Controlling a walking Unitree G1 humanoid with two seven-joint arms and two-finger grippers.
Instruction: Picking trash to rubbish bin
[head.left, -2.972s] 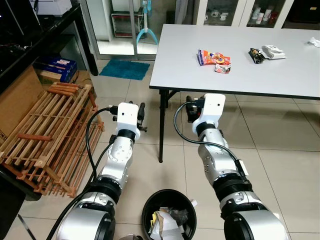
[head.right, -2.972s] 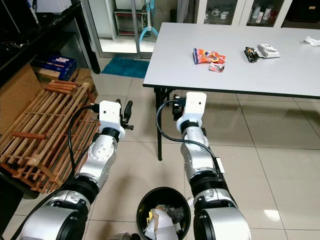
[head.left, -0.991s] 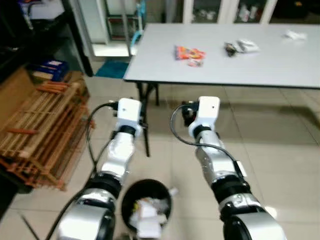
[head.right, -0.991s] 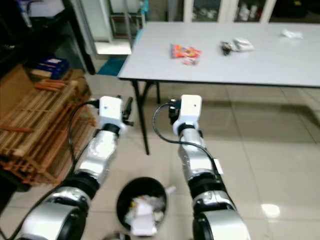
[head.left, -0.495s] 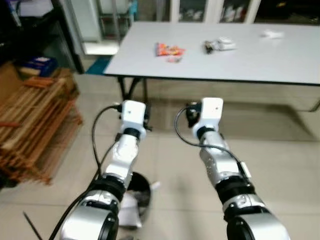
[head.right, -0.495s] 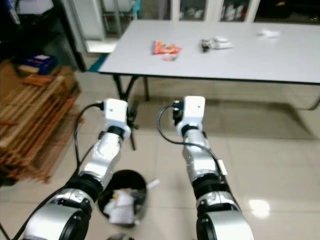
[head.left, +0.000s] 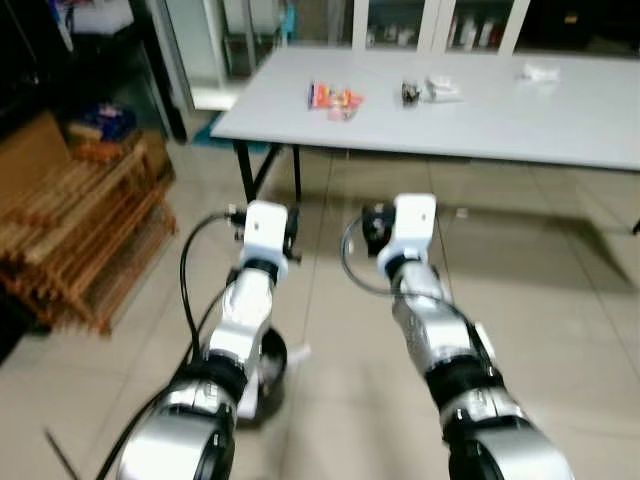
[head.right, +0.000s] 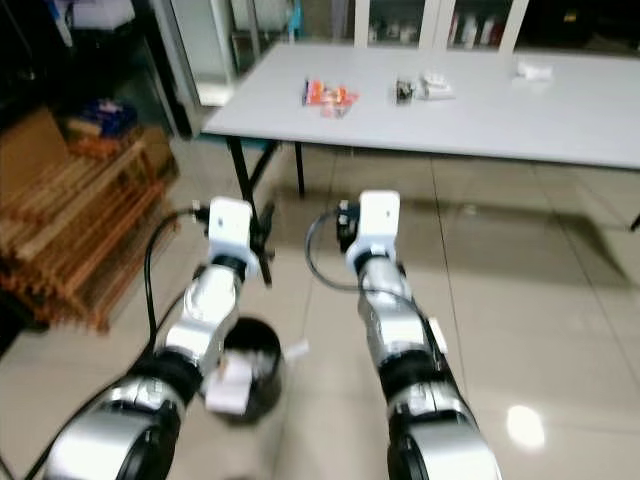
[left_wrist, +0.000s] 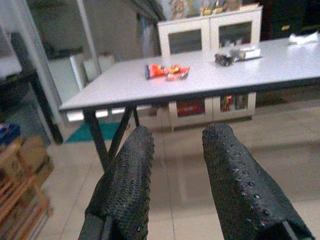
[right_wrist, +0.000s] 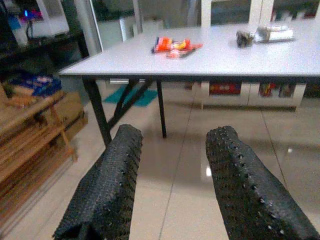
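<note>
A grey table (head.left: 500, 125) stands ahead of me with trash on it: a red snack wrapper (head.left: 335, 97), a dark wrapper (head.left: 409, 93), a white packet (head.left: 443, 88) and a white scrap (head.left: 540, 72) further right. The black rubbish bin (head.right: 250, 375), with paper in it, sits on the floor by my left arm. My left gripper (left_wrist: 177, 137) and right gripper (right_wrist: 175, 137) are both open and hold nothing. They are raised a little above table-top height, well short of the table. The red wrapper (left_wrist: 166, 71) lies beyond the left fingers.
A wooden slatted rack (head.left: 80, 235) and a cardboard box (head.left: 30, 150) lie to the left, with dark shelving behind them. Black table legs (head.left: 247, 170) stand at the near left corner. Cabinets line the wall behind the table. Tiled floor (head.left: 560, 300) stretches to the right.
The whole view has shifted as I moved. The bin now lies lower left beside my left arm, and the table looks further off. Both arms keep the same raised pose.
</note>
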